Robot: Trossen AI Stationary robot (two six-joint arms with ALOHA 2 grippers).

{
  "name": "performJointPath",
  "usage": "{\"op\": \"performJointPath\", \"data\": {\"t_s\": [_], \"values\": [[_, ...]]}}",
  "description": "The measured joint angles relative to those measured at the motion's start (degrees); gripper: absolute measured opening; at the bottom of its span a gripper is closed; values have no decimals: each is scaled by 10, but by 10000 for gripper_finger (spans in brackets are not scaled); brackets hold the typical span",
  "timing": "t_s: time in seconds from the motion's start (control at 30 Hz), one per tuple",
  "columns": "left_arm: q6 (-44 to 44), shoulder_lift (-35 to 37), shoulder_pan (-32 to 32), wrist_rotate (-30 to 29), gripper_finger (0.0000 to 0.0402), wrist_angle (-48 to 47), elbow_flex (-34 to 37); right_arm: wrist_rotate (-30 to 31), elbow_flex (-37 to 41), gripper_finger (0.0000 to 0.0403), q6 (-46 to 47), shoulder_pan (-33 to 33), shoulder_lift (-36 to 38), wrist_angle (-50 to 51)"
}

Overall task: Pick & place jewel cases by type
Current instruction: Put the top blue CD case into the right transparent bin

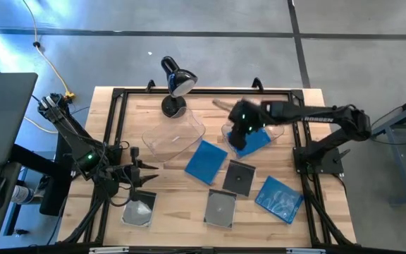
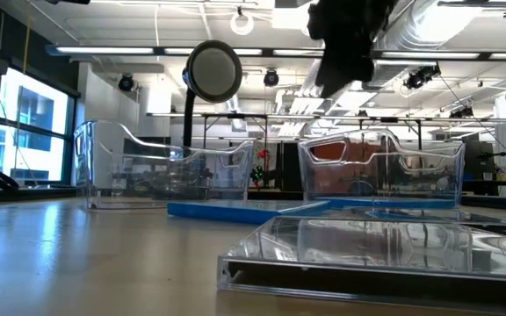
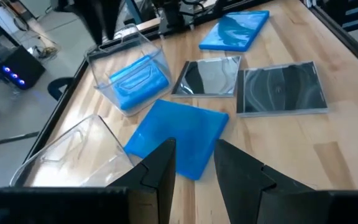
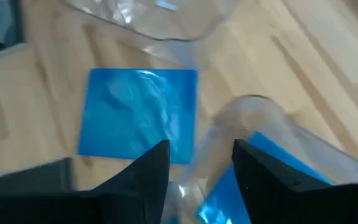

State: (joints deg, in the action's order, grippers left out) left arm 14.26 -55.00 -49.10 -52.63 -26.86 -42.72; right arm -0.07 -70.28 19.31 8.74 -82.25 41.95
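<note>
Overhead, right tool [image 4: 194,163] open above bin [image 4: 253,134]

Black desk lamp [image 1: 175,83] at the table's [image 1: 157,226] far edge (head tilted), two clear plastic bins [image 1: 173,135] nearby.

The high view looks straight down on the whole wooden table [image 1: 189,212], taking in both arms from well above. The low view sits at table-top height, almost touching a clear jewel case [image 2: 376,254], and faces level across the table toward the room behind. The left wrist view looks forward and down past its own fingers [image 3: 160,171] across the table. The right wrist view hangs close over a bin rim [image 4: 247,124]. Both wrist views share the blue case [image 3: 179,134] lying between the bins
</note>
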Motion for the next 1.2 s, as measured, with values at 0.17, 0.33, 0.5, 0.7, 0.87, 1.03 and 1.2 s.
{"op": "performJointPath", "data": {"t_s": [0.17,0.33,0.5,0.7,0.87,1.03,1.2], "values": [[25,-3,0,0,108,10,0,56,6,161,37,-82,-50,-95],[56,-15,0,13,108,10,0,51,15,161,30,-117,-152,-219],[56,-29,0,56,108,10,0,66,7,161,70,-109,-222,-232],[56,-41,0,67,108,8,0,76,7,161,104,-105,-253,-226],[56,-42,0,73,108,5,0,90,7,161,107,-114,-255,-232],[56,-42,0,73,108,1,0,105,-27,161,56,-125,-255,-186],[56,-42,0,73,108,1,0,169,-121,161,-1,-139,-254,-25]]}}
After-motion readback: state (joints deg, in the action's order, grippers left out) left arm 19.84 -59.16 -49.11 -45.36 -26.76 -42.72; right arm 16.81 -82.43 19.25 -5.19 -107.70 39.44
